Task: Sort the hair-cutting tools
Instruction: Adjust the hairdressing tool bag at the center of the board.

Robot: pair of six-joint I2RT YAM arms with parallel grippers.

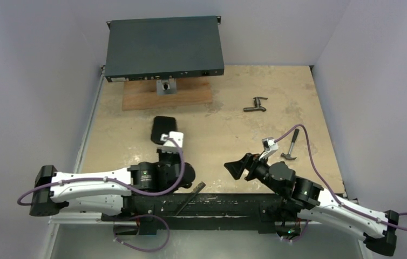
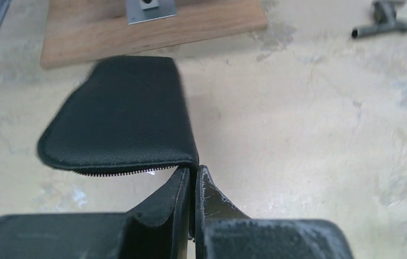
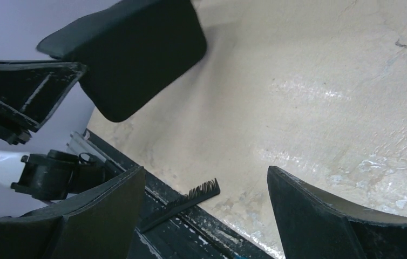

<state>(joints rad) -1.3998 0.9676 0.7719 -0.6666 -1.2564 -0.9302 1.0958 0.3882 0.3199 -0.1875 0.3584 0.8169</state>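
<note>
L claw (image 2: 193,171) pinches pouch (image 2: 120,113) corner; R claw (image 3: 204,171) wide open.

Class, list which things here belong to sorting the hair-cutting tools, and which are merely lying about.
Job in hand:
black comb
black zip pouch, pinched by the left gripper

Lying about:
hammer
T-shaped fitting
wooden board
dark flat box
</note>
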